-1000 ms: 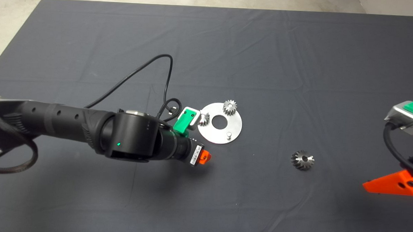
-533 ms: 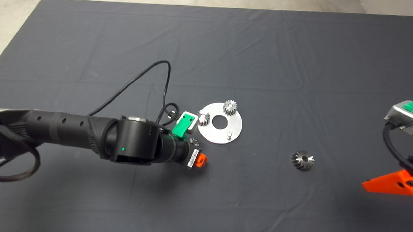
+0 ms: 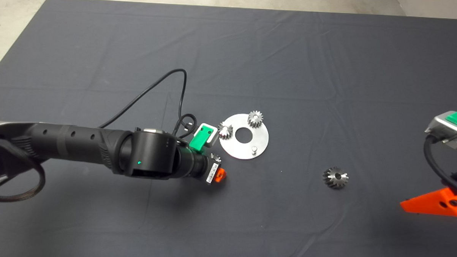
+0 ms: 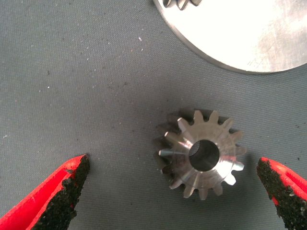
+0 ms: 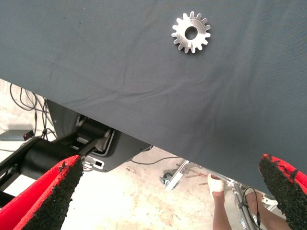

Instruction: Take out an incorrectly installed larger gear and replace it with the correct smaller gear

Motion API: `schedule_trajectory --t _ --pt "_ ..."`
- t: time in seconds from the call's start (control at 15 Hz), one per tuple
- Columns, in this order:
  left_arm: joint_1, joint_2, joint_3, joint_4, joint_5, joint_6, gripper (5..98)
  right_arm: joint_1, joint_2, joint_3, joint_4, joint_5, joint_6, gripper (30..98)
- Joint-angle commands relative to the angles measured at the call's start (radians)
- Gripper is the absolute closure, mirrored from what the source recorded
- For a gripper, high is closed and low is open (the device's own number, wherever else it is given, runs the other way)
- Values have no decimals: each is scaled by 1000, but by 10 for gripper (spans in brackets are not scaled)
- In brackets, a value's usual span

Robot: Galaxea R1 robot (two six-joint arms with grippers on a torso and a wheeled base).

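The larger gear, silver with slanted teeth, lies on the mat right of the round steel plate; it also shows in the right wrist view. Two small gears sit on the plate beside a bare pin. A third smaller gear lies flat on the mat by the plate's near left rim. My left gripper hangs over it, open. In the left wrist view the gear sits between the spread fingers, touching neither. My right gripper waits open at the lower right edge.
A black cable loops over the mat behind the left arm. The plate's edge lies just beyond the gear. The right wrist view shows the mat's edge, the robot's base and part of a person on the floor.
My left arm has drawn back a little to the left, away from the plate, and the third small gear on the mat has come into sight at its gripper. The right arm has not moved.
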Motion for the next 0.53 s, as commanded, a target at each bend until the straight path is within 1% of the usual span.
schedule_trajectory --t 0.0,0.07,0.13,0.2,0.47 --pt "-13 0 2 16 0 4 138 20 0 6 31 4 7 315" --pt "-14 1 2 16 0 4 140 20 0 6 32 4 7 316" --pt "-14 2 2 16 0 3 178 20 -2 6 32 4 7 316" --pt "-14 2 2 16 0 3 191 20 -2 6 34 4 7 316" --pt "-16 6 11 16 0 0 191 20 -4 6 32 4 7 316"
